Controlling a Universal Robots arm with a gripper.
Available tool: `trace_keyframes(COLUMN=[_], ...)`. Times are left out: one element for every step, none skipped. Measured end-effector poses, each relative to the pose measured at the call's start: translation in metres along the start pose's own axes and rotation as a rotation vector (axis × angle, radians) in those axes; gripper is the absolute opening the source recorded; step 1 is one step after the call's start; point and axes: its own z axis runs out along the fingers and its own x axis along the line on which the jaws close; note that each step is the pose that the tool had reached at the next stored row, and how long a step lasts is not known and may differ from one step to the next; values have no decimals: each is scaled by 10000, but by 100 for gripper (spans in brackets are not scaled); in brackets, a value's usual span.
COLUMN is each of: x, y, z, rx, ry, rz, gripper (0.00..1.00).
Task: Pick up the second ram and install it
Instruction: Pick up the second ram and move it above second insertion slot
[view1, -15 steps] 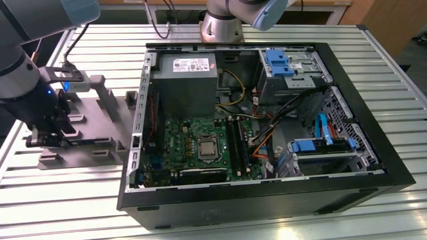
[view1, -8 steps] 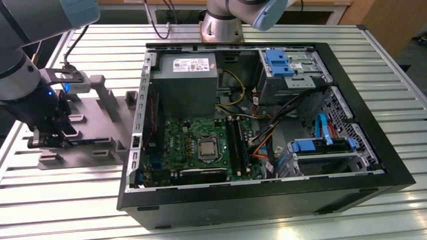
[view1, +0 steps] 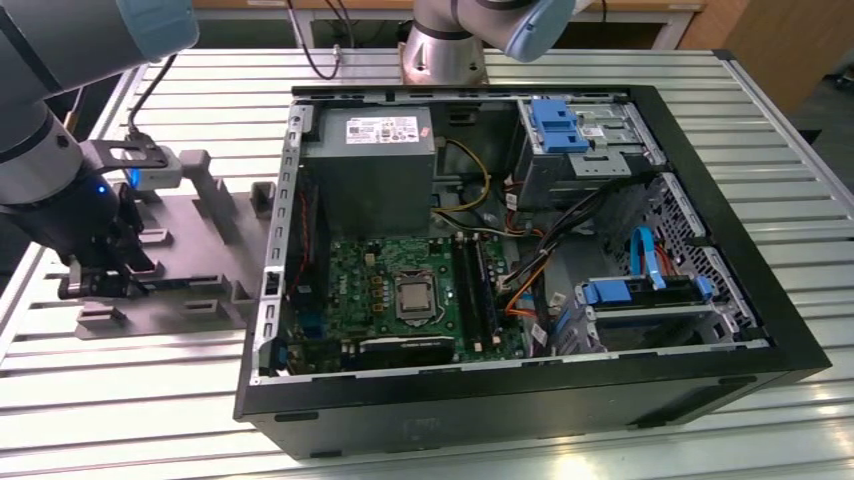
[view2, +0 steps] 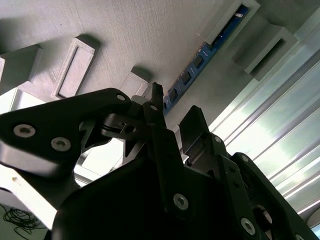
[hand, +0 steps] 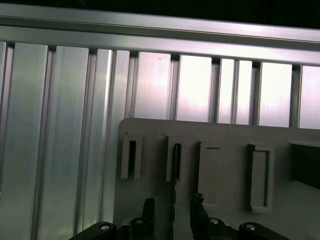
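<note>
The second ram (view2: 200, 55) is seen standing edgewise in the grey holder (view1: 200, 235), at the exterior view's left, not yet lifted. The gripper (view2: 175, 107) is positioned astride it with jaws released. Installation in the computer case (view1: 534, 400) is judged outstanding.

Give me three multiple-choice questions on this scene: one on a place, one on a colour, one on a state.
1. Where is the gripper? A over a keyboard; B over the grey holder block; C over a toolbox.
2. What colour are the drive brackets in the computer case? A red; B yellow; C blue.
3. How are the fingers? A open, either side of the second ram; B shut on a screwdriver; C shut on nothing.
Answers: B, it hangs at the holder, on the exterior view's left of the case; C, both look blue; A, gaps show beside the stick.
</note>
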Motion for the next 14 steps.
trace_keyframes(x=[0, 0, 0, 0, 0, 0, 0, 0, 0, 0, 0, 0, 0, 0], y=[8, 8, 8, 9, 9, 8, 9, 8, 9, 9, 9, 9, 9, 9], z=[33, 35, 34, 34, 34, 35, 35, 35, 35, 35, 35, 35, 35, 35], rx=[95, 101, 101, 101, 102, 102, 102, 102, 102, 102, 102, 102, 102, 102], ry=[6, 7, 7, 7, 8, 7, 7, 7, 7, 7, 7, 7, 7, 7], rz=[-95, -104, -107, -106, -107, -107, -107, -108, -108, -107, -107, -108, -108, -108], gripper=[41, 41, 41, 41, 41, 41, 41, 41, 40, 40, 33, 33, 33, 33])
